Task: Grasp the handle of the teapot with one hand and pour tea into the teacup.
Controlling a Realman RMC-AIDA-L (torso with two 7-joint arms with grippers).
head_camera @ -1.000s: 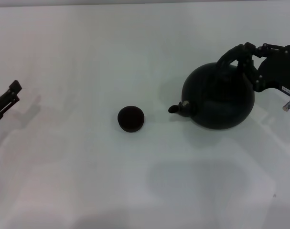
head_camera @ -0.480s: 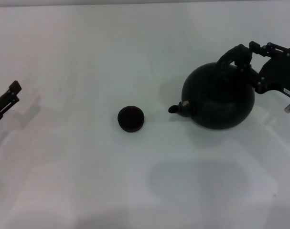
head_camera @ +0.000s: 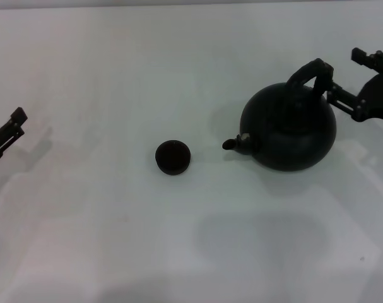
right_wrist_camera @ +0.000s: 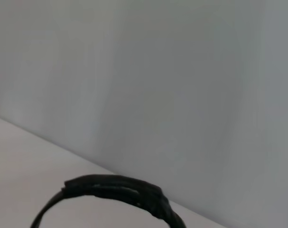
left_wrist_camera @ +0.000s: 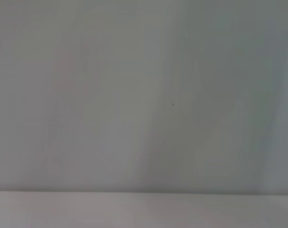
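Observation:
The teapot [head_camera: 291, 134] stands on the white table at the right, its spout [head_camera: 236, 144] pointing left toward the teacup [head_camera: 173, 156]. The handle [head_camera: 308, 74] arches over the pot's top; part of it also shows in the right wrist view [right_wrist_camera: 120, 192]. My right gripper [head_camera: 353, 77] is open just right of the handle, its lower finger still at it, holding nothing. My left gripper [head_camera: 7, 134] is parked at the far left edge, open and empty.
The white table [head_camera: 178, 240] stretches across the head view, with its far edge at the top. The left wrist view shows only a plain pale surface.
My right gripper has drawn back to the right, with its fingers spread. The teapot, teacup and left arm have not moved.

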